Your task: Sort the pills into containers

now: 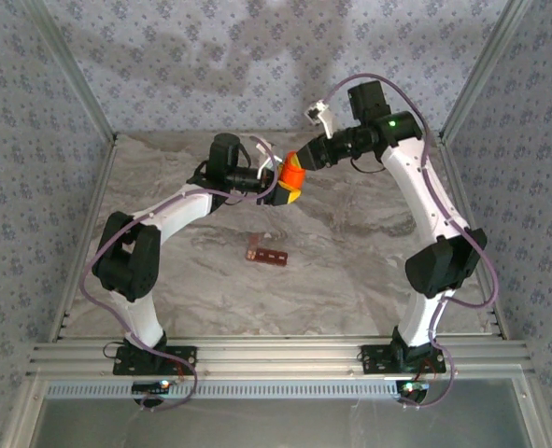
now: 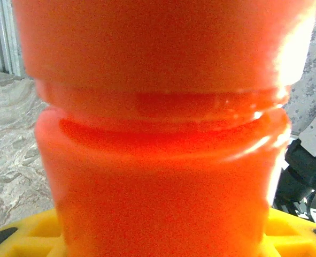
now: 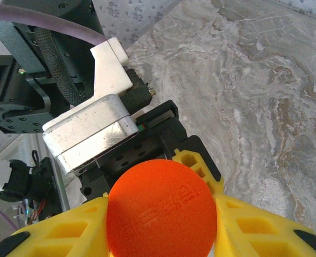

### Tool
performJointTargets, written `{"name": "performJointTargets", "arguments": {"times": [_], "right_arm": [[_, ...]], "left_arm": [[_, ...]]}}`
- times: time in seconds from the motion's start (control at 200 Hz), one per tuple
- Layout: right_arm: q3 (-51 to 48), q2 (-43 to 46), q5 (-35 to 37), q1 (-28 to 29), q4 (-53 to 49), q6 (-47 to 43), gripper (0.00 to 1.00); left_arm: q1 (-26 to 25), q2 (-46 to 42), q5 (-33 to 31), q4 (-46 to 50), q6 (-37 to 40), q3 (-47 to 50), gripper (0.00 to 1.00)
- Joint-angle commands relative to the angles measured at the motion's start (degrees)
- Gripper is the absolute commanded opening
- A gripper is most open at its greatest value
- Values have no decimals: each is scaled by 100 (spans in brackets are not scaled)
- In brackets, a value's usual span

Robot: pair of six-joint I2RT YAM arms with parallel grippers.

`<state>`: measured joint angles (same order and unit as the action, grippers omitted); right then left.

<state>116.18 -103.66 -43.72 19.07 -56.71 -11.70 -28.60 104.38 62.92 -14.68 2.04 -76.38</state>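
An orange bottle (image 1: pixel 294 175) is held in the air above the back middle of the table. My left gripper (image 1: pixel 289 193) is shut on its body, and the bottle (image 2: pixel 163 160) stands close in front of the left wrist camera, with yellow fingers (image 2: pixel 32 233) at its base. From the other side, my right gripper (image 1: pixel 305 161) is shut on the bottle's round orange cap (image 3: pixel 160 211), a yellow pad (image 3: pixel 254 225) pressed to each side. The containers (image 1: pixel 265 252), a small red-brown strip, lie on the table below, apart from both grippers. The pills are out of view.
The marble table (image 1: pixel 350 271) is fenced by aluminium rails (image 1: pixel 276 357) in front and patterned walls at the sides and back. The left arm's white and black wrist (image 3: pixel 88 128) sits right behind the cap, close to my right fingers.
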Motion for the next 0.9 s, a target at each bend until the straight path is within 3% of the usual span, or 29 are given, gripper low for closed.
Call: {"name": "performJointTargets", "arguments": {"times": [0.0,0.17,0.35,0.9], "right_arm": [[-356,127,843,191,106,491,40],[-909,240,1673,300,563,1601,40],[-1851,514,1407,326,1619,2714,40],[-1900,557,1192,321,1730,2811,46]], "left_arm": [[-73,-166,-195,-454,132,-132,0],[-188,-381,-1021,-905,335,231,0],[-333,-460,-1274,-1192,313,401,0],[-362,-401,-1391,-1353,236,526,0]]}}
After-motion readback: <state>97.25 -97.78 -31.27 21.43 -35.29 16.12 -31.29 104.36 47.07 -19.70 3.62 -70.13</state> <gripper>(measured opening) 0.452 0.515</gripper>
